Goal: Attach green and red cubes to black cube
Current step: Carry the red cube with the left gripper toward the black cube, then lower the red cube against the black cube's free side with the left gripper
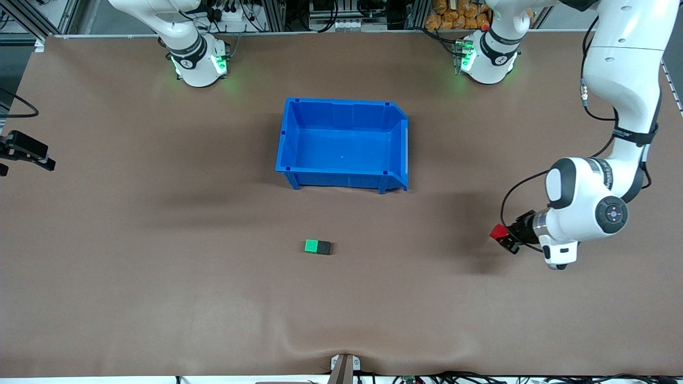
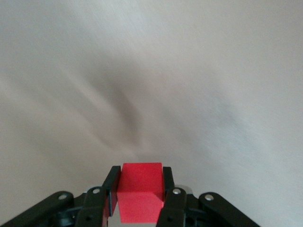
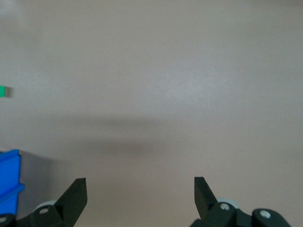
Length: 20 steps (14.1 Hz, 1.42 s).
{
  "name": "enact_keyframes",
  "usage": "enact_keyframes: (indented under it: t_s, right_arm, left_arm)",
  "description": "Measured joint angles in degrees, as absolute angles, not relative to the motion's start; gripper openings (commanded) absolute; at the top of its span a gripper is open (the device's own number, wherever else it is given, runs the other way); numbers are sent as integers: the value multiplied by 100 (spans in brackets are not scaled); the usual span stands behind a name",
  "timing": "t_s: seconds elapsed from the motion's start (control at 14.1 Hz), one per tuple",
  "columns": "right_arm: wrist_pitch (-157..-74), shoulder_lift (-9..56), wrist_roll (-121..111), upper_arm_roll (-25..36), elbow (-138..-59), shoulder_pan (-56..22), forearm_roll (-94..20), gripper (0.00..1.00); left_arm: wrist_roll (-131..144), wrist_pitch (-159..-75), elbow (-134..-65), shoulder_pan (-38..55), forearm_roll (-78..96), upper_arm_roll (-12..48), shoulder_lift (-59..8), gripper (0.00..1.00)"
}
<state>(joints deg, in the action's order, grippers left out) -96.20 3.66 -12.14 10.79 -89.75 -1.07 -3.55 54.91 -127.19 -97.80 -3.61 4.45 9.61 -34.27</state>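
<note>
The green cube (image 1: pixel 311 246) and the black cube (image 1: pixel 323 247) sit side by side, touching, on the brown table, nearer the front camera than the blue bin. The green cube also shows small in the right wrist view (image 3: pixel 2 91). My left gripper (image 1: pixel 502 236) is shut on the red cube (image 1: pixel 498 231), held just above the table toward the left arm's end, apart from the pair. In the left wrist view the red cube (image 2: pixel 139 196) sits between the fingers of the left gripper (image 2: pixel 139 174). My right gripper (image 1: pixel 34 153) is open and empty at the right arm's end, also seen in its wrist view (image 3: pixel 140 183).
An empty blue bin (image 1: pixel 341 178) stands mid-table, farther from the front camera than the cube pair; its corner shows in the right wrist view (image 3: pixel 8 182). A small bracket (image 1: pixel 344 368) sits at the table's near edge. The cloth is slightly rippled there.
</note>
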Motion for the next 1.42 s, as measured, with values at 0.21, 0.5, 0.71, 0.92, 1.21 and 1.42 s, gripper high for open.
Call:
enact_keyframes:
  t_s: [0.21,0.5,0.71,0.92,1.21,1.42]
  right_arm:
    - [-9513,328,-611,1033,-8981,-128,-353,100]
    - [-9289,203,-396,1006,-8981,-144,-350,100]
    - [-9145,148,-388,1022,-8976,-138,-346,100]
    - [-8860,87,-388,1044,-8920,-128,-346,100]
    - [-8550,42,-388,1037,-8770,-129,-354,100]
    - [-8458,40,-387,1034,-8531,-129,-351,100]
  left_arm:
    - [6432,-12719,-9416,119,927,967,-3596,0]
    - [7914,-12720,-8782,846,1137,972,-3971,0]
    - [8838,-12720,-8320,1318,1384,975,-4150,0]
    - [9687,-12762,-7714,1853,1399,924,-4561,0]
    - [10254,-13465,-7000,2387,1415,828,-5202,0]
    - [10364,-14098,-6705,2548,1525,831,-5668,0]
